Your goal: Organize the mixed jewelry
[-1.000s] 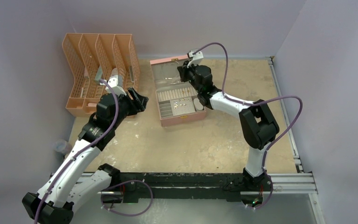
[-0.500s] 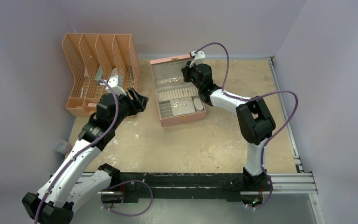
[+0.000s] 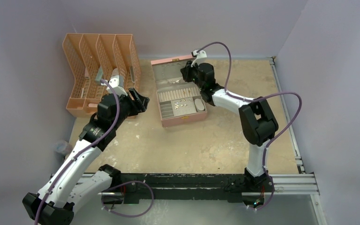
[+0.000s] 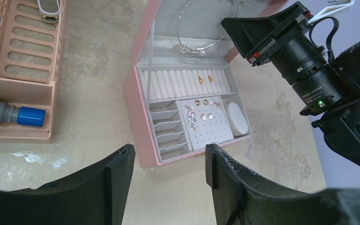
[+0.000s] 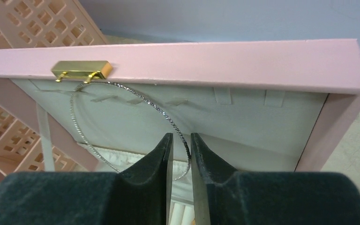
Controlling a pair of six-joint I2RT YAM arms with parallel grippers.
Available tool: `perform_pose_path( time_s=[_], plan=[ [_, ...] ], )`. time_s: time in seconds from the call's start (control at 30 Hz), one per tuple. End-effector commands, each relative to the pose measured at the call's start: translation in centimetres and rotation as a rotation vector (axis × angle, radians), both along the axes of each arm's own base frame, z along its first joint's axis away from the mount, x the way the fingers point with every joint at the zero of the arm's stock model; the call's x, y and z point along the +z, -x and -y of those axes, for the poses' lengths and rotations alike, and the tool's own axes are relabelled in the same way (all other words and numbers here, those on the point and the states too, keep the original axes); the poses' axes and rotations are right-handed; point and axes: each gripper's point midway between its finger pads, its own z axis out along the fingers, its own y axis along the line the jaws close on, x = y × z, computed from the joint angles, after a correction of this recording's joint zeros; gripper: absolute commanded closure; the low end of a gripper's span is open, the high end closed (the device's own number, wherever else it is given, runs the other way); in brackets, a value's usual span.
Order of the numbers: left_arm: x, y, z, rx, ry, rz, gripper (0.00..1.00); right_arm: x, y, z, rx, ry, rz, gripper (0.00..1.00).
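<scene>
The pink jewelry box (image 3: 185, 119) stands open at the back middle of the table. A thin silver loop (image 5: 143, 100) hangs inside its raised lid from a hook near the gold clasp (image 5: 81, 69); small charms show at its lower end (image 4: 192, 50). My right gripper (image 5: 182, 136) is up against the lid. Its jaws stand a narrow gap apart and the loop's wire runs through that gap. Tiny gold rings (image 4: 205, 78) sit in the ring rolls and earrings (image 4: 205, 110) on the perforated pad. My left gripper (image 4: 168, 152) is open and empty, left of and in front of the box.
A peach file organiser (image 3: 101, 70) stands at the back left, close behind my left gripper (image 3: 143, 101). A grey and blue cylinder (image 4: 14, 115) lies in one of its slots. Purple walls enclose the table and a metal rail (image 3: 286, 117) runs along the right side.
My right gripper has stayed close to the raised lid. The left arm has not moved.
</scene>
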Motion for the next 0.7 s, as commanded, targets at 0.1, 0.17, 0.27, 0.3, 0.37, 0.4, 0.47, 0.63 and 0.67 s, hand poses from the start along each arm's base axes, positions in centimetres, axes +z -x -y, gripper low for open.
perform_pose_path(
  time_s=[0.1,0.17,0.27,0.3,0.37,0.4,0.47,0.63,0.67],
  plan=[
    [1.4,-0.1,0.2,-0.012,0.022,0.05,0.43,7.5,1.2,1.5,-0.051,-0.138,0.086,0.72],
    [1.7,0.2,0.6,-0.036,0.035,0.049,0.41,7.0,1.8,2.2,-0.065,-0.131,0.076,0.72],
    [2.1,0.6,1.2,-0.076,0.063,0.055,0.4,7.2,2.6,3.1,-0.148,-0.311,-0.001,0.65],
    [2.1,0.8,1.4,-0.084,0.068,0.056,0.39,7.1,2.9,3.3,-0.164,-0.346,-0.024,0.63],
    [2.0,1.0,1.5,-0.094,0.076,0.056,0.39,6.5,3.2,3.8,-0.19,-0.371,-0.052,0.59],
    [1.9,1.1,1.5,-0.096,0.079,0.055,0.39,6.3,3.1,3.8,-0.202,-0.375,-0.063,0.58],
    [1.9,1.3,1.6,-0.104,0.081,0.054,0.38,5.3,2.9,3.8,-0.222,-0.375,-0.112,0.58],
    [2.1,1.8,1.9,-0.127,0.091,0.054,0.38,3.1,2.9,4.1,-0.321,-0.485,-0.276,0.6],
    [2.1,1.9,1.9,-0.133,0.094,0.053,0.38,2.6,2.6,4.3,-0.365,-0.507,-0.306,0.6]
  ],
)
